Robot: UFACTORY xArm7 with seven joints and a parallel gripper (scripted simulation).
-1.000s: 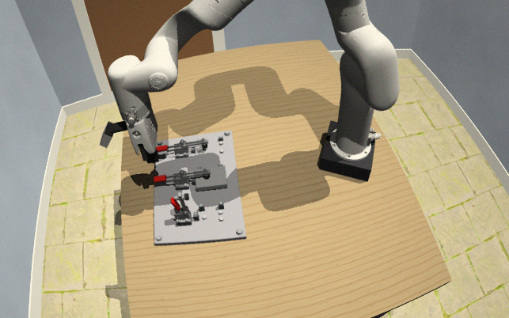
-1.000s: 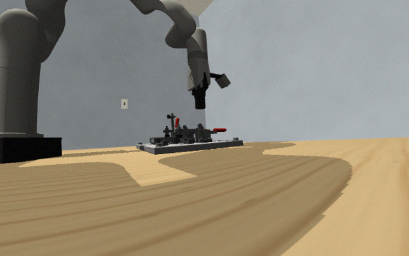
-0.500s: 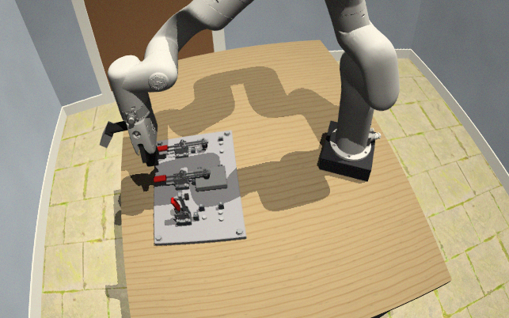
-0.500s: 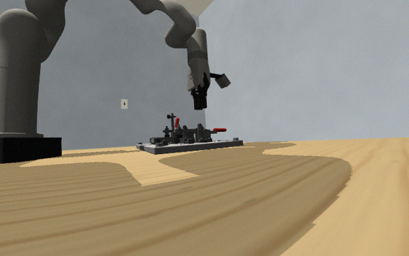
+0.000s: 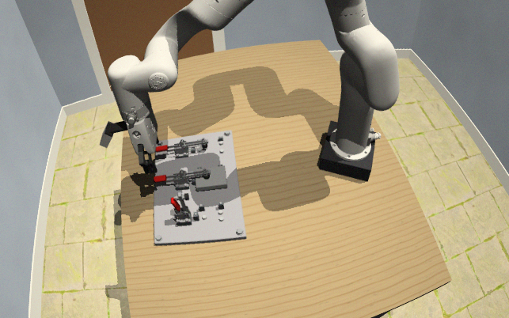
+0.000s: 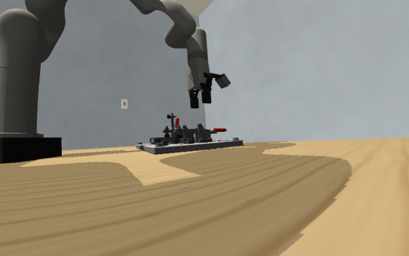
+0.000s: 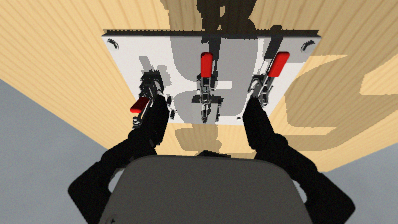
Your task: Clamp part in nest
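Note:
The grey fixture plate (image 5: 225,227) (image 6: 200,147) (image 7: 125,55) carries three nests with red-handled clamps. The grey part (image 5: 213,179) lies in the middle nest. The middle clamp's bar reaches onto it and the clamp's handle (image 5: 160,179) (image 7: 206,65) lies flat. The far clamp's handle (image 5: 162,148) (image 7: 278,64) also lies flat, over an empty nest. The near clamp's handle (image 5: 176,203) (image 6: 177,122) (image 7: 141,104) stands up, open. My gripper (image 5: 146,166) (image 6: 200,103) (image 7: 205,106) is open and empty. It hangs well above the plate's handle-side edge. I cannot make out the part in the wrist view.
The arm's black base (image 5: 345,160) (image 6: 18,149) stands on the wooden table (image 5: 288,245) to the right of the plate. The table's left edge runs close beside the plate's handle side.

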